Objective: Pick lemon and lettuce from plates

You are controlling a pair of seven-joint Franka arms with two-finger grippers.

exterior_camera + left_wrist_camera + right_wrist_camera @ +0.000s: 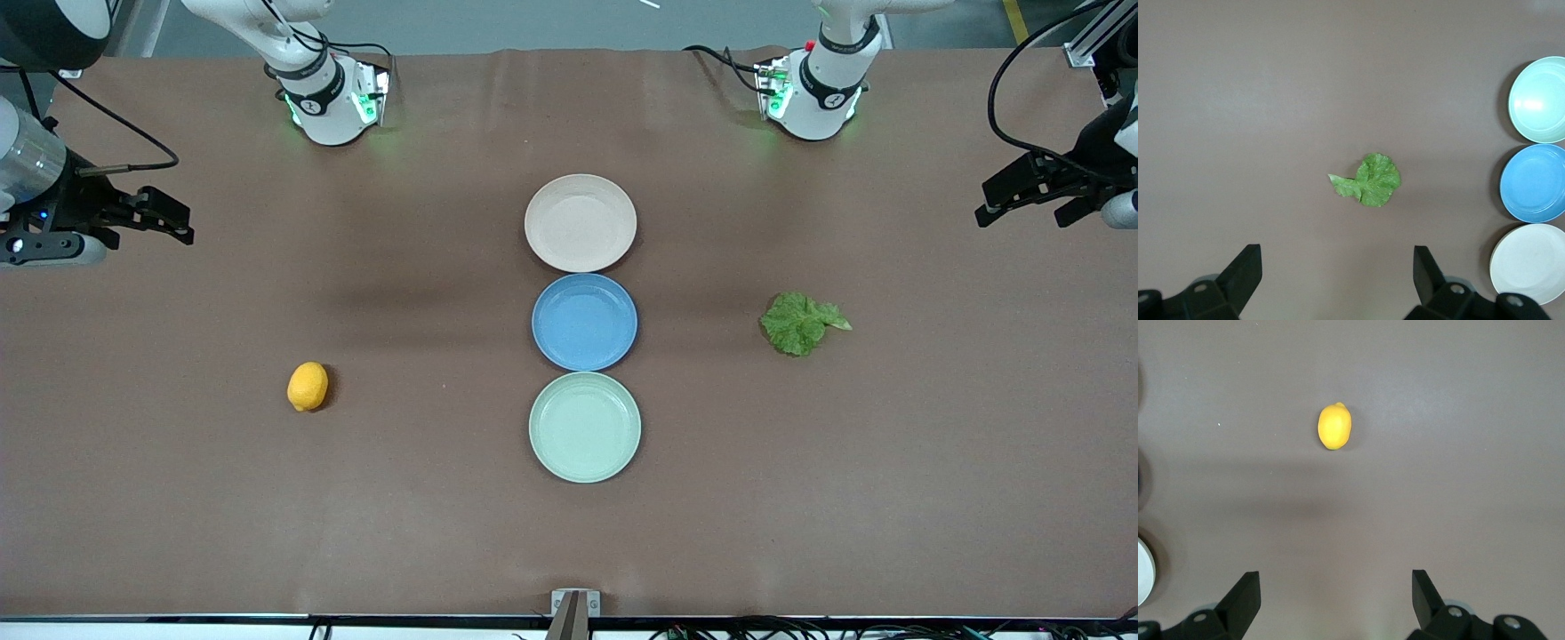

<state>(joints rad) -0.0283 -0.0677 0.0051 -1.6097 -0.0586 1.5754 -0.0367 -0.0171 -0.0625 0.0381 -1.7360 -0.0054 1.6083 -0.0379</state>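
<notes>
You have both arms parked high and wide: the right gripper (173,222) hangs at the left edge of the front view and the left gripper (1009,200) at its right edge, each with fingers spread wide and nothing between them, which gives both wrist cameras a clean look down at their targets. The lemon (308,386) lies bare on the table in the lower left of the front view, well apart from the plates, and the right wrist view shows it lying long-ways above the open fingers (1245,597). The lettuce (802,324) sits flat on the table at mid-right, stem pointing toward the left arm's end, centred above the left gripper's fingers (1245,273) in that wrist view. Down the middle of the frame runs a column of three: the beige plate (580,222) at top, the blue plate (584,321) between, the green plate (584,427) lowest, all empty (so neither item is on a plate, whatever the task says). By the layout, each arm looks meant to take the item on its own side.
</notes>
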